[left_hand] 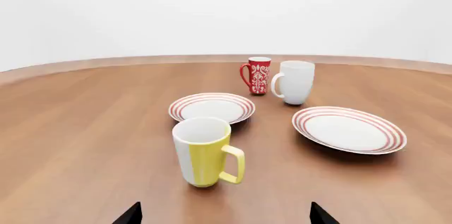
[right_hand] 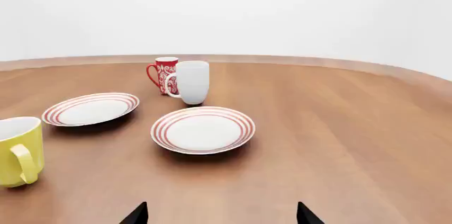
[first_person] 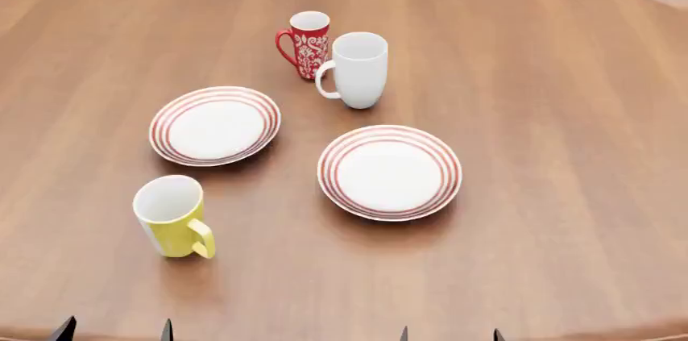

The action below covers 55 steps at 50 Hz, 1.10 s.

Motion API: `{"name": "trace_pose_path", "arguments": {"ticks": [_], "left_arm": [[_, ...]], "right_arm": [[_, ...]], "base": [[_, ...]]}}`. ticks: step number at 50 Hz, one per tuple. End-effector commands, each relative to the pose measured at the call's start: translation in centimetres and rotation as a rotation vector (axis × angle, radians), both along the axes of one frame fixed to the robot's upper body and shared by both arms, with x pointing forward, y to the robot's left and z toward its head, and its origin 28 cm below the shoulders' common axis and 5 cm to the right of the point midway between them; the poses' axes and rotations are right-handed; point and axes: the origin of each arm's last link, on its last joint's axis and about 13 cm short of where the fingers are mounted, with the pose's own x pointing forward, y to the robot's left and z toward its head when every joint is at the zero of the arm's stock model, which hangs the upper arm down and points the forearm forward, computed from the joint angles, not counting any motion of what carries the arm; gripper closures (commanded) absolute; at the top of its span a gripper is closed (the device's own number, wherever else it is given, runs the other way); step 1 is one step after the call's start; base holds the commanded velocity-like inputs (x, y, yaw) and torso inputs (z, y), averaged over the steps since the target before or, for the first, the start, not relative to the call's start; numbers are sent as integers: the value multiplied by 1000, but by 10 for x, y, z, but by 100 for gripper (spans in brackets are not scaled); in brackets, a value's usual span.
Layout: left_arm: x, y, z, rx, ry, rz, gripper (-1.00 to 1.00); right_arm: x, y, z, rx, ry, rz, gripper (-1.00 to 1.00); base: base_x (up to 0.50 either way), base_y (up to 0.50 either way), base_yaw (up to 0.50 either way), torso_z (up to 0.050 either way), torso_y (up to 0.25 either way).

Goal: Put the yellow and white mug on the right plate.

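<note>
While it stands upright on the wooden table (first_person: 559, 115), mouth up and long axis vertical, the yellow and white mug (first_person: 172, 216) turns its handle toward the robot and a little to its right. It sits at the near left of the table in the head view, with nothing touching it. Just beyond it lies the left plate (first_person: 215, 126), and the right plate (first_person: 389, 172) lies apart from it to the right, bare. Farther back, the all-white mug (first_person: 357, 69) stands behind the right plate, with the red floral mug (first_person: 306, 43) close beside it. The left gripper (left_hand: 224, 214) shows only two dark fingertips spread wide, on the near side of the mug, holding and touching nothing. The right gripper (right_hand: 220, 214) is likewise spread and empty, facing the right plate.
</note>
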Motion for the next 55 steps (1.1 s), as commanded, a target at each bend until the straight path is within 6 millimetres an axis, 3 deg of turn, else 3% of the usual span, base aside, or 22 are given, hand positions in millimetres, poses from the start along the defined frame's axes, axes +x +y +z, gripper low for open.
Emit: {"name": "trace_pose_path", "arguments": {"ticks": [1,29,55], "left_arm": [[0,0,3,7,-5,-6,-100],[-4,-2,14,42,-25,-63,-100],[-4,-2,17,37,-34,-65,-100]], "right_arm": [[-2,1,3,-7,-2,24,-100],[-4,2,23,-15,-50,-7,-100],[-5,4,25,-80,-81,32,-100]], "base": [[0,0,0,0,0],[0,6,0,0,0],[0,500,0,0,0]]}}
